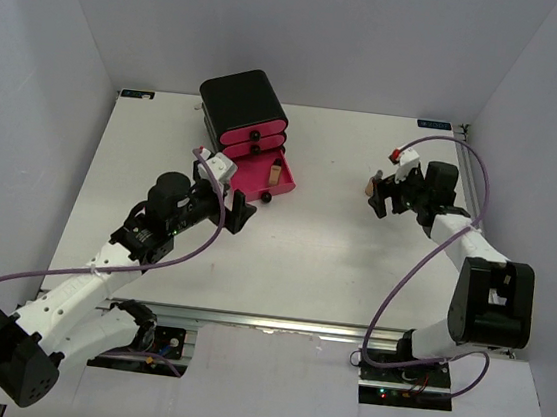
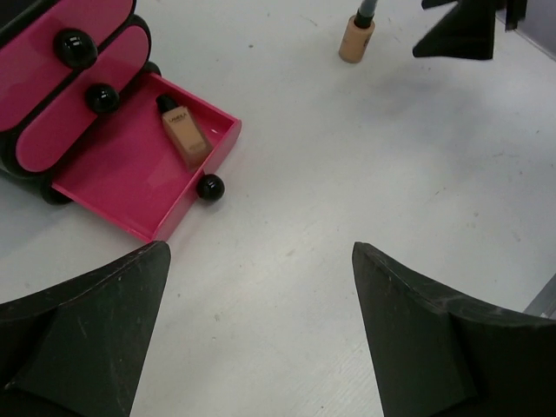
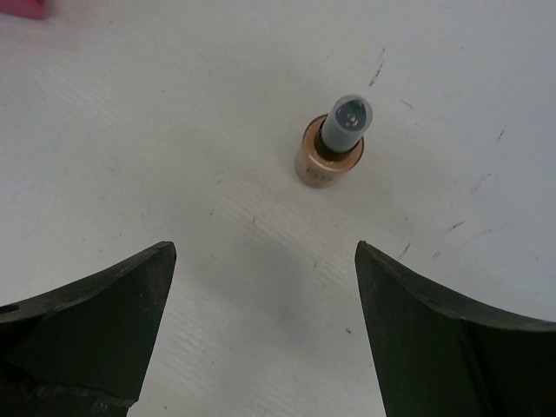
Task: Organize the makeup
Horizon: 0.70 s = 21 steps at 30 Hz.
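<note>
A small tan lipstick-like tube with a clear greyish top stands upright on the white table, just ahead of my open, empty right gripper [image 3: 265, 252]; the fingertips are short of it. It also shows in the top view [image 1: 368, 189] by the right gripper [image 1: 375, 195], and in the left wrist view [image 2: 356, 36]. A tan, dark-capped bottle [image 2: 182, 132] lies in the open pink bottom drawer [image 2: 104, 178], also seen from above [image 1: 274, 175]. My left gripper [image 2: 261, 252] is open and empty over bare table in front of that drawer [image 1: 243, 215]. No other tubes are in view.
The black box with pink drawers [image 1: 243, 109] stands at the back centre; its two upper drawers [image 2: 65, 82] are shut. The open drawer's black knob [image 2: 209, 187] points toward the left gripper. White walls enclose the table on three sides.
</note>
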{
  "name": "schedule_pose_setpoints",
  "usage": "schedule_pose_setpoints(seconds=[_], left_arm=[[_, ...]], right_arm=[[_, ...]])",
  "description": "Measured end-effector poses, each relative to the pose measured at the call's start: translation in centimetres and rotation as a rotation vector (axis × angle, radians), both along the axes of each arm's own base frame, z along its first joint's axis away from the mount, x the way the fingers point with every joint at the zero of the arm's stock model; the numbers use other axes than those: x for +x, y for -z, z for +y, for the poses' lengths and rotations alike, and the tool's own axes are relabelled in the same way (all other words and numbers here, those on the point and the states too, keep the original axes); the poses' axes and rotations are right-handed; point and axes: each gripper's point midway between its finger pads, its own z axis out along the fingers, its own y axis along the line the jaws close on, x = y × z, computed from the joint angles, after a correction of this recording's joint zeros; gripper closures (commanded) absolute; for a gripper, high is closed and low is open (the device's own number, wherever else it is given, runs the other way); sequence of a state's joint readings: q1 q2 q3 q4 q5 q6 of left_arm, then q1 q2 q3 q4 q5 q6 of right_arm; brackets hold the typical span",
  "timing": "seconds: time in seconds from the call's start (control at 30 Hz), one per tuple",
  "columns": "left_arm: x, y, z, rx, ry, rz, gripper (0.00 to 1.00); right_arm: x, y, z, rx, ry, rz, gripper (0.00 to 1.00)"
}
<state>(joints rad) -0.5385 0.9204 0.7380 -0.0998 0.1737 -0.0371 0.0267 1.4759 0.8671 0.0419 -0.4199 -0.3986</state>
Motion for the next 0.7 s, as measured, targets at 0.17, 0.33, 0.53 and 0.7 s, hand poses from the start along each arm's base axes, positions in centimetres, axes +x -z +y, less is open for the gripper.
schedule_pose_setpoints(seconds=[0.17,0.33,0.53,0.7], left_arm=[[-0.4,1.0,0.3,0.018,0.003,0.0,0.02],[-0.3,0.7,0.3,0.018,0.005,-0.012,0.02],[-0.3,0.6,0.3,0.015,0.006,-0.018,0.02],[-0.3,0.5,0.2,0.013,0.008,-0.02,0.02]], right_arm=[[3.1,0.3,1.2,-0.029,0.049,-0.01,0.1],[6.0,1.8,1.2,-0.041,0.104,0.014,0.03],[7.1,4.1,0.6,-0.055,0.162,0.065,0.19],[7.3,5.1,0.6,-0.053,0.173,0.09,0.38]])
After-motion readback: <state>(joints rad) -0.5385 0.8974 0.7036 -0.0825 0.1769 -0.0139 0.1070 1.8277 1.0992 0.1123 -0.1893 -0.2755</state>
